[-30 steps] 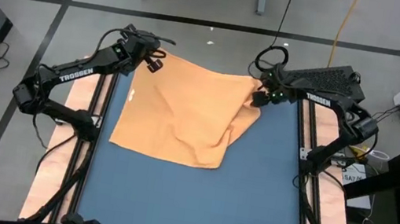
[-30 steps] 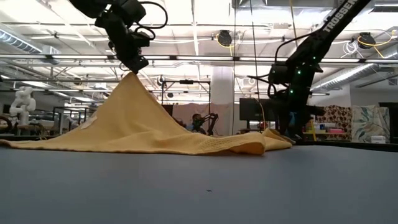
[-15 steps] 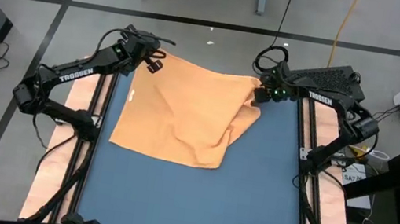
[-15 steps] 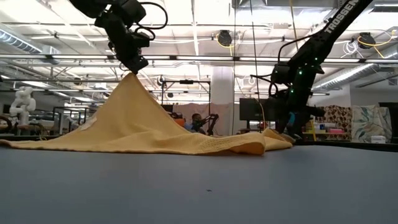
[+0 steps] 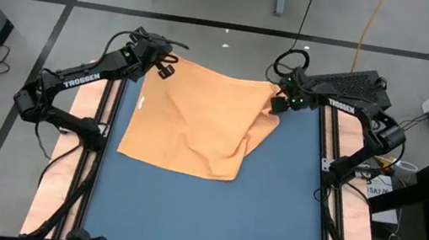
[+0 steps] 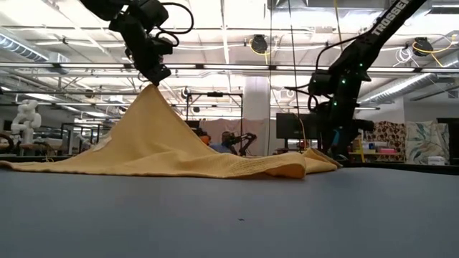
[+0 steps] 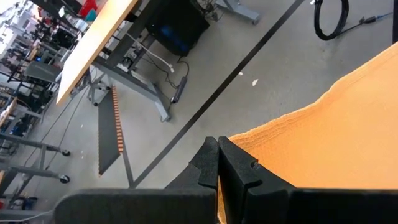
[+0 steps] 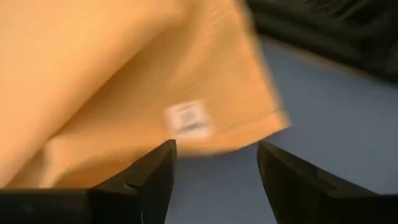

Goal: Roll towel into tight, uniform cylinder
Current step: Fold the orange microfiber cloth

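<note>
towel half lifted, not yet rolled
left gripper (image 6: pixel 154 74) pinches towel (image 5: pixel 197 122) corner high; right gripper (image 8: pixel 214 165) spread, empty, just beside the tagged corner.

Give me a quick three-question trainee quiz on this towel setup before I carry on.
1. True or false: the left gripper holds a corner of the towel raised off the table.
2. The right gripper has its fingers: A) shut on the towel, B) open near the towel's corner, C) parked away from the towel.
3. What small white item shows on the towel in the right wrist view?

Key: 1 true; 2 B; 3 the tag.
</note>
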